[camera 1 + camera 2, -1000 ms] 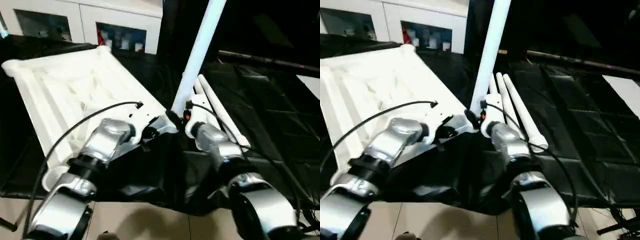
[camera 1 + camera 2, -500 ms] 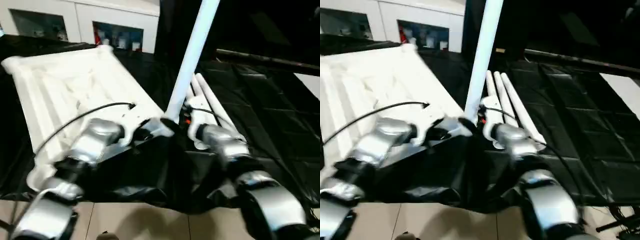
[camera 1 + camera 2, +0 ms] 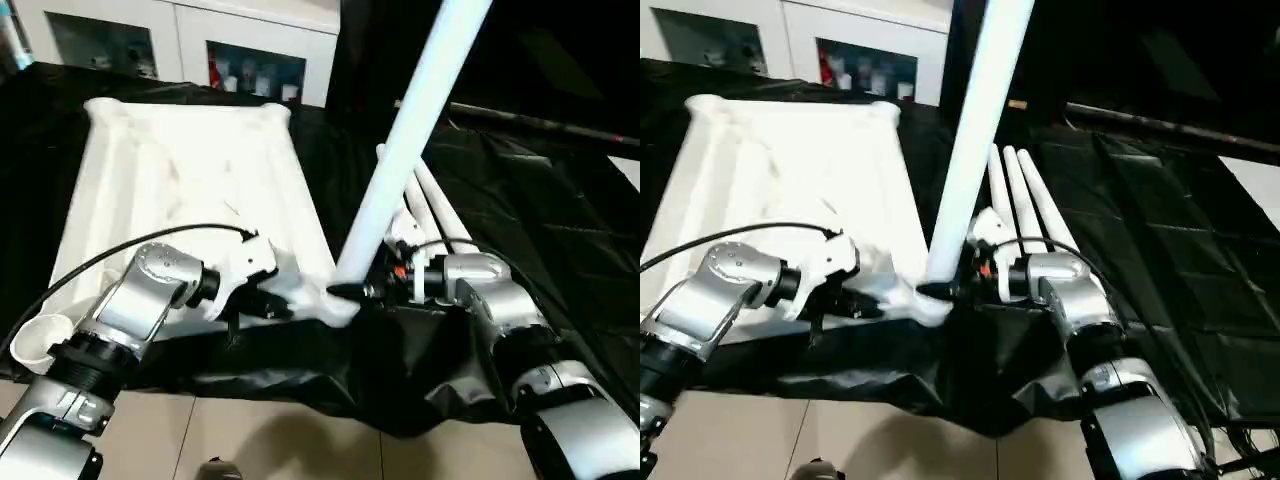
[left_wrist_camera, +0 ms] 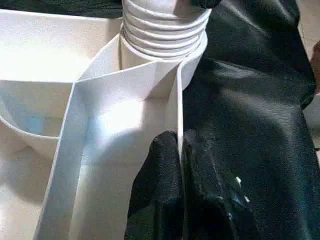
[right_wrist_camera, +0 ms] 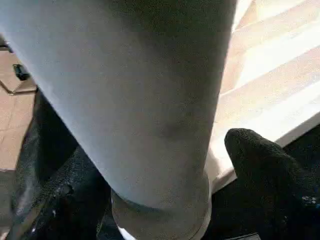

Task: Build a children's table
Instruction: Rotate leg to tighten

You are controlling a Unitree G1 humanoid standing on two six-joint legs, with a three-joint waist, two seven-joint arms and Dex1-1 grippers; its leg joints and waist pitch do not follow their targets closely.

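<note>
My left claw (image 4: 179,150): black fingers pinched on a thin rib of the tabletop (image 3: 190,190).
My right claw (image 5: 165,165): straddling the smooth tubular leg (image 3: 410,140); grip unclear.
Leg: ridged end seated in corner socket (image 4: 165,35).
Spare legs (image 3: 1025,200): on black-draped bench (image 3: 560,230).

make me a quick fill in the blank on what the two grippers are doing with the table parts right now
1. The left gripper is pinched on a thin ____ of the tabletop.
2. The right gripper holds the upright ____ at the corner socket.
3. Beside the tabletop, ____ spare legs lie on the black cloth.

Missing words: rib; leg; three
</note>
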